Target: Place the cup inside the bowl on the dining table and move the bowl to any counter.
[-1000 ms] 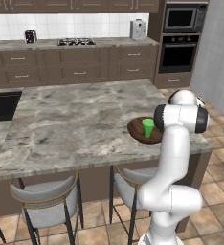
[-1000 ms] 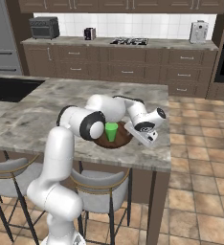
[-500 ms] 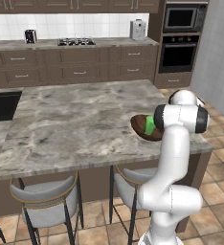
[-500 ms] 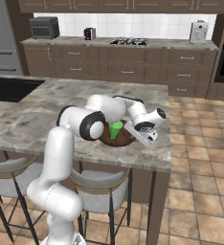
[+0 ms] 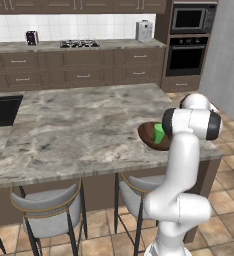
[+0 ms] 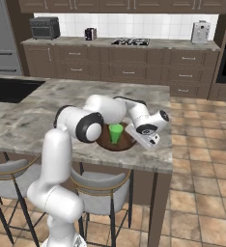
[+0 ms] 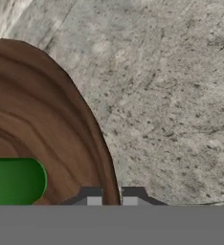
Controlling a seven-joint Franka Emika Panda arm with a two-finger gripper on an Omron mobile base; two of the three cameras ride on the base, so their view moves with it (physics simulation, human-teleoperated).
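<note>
We see the green cup (image 6: 116,132) standing inside the wooden bowl (image 6: 104,141), our gripper (image 7: 111,196) clamped on its rim.

Arm: glossy white rounded link shells, thick and tubular, with bulbous housings at the joints. Joint ends capped by dark grey to black discs and bands. Hand: white blocky housing with a dark round face. Claw (image 7: 111,197): two small dark grey finger tips, each with a pale square pad.
</note>
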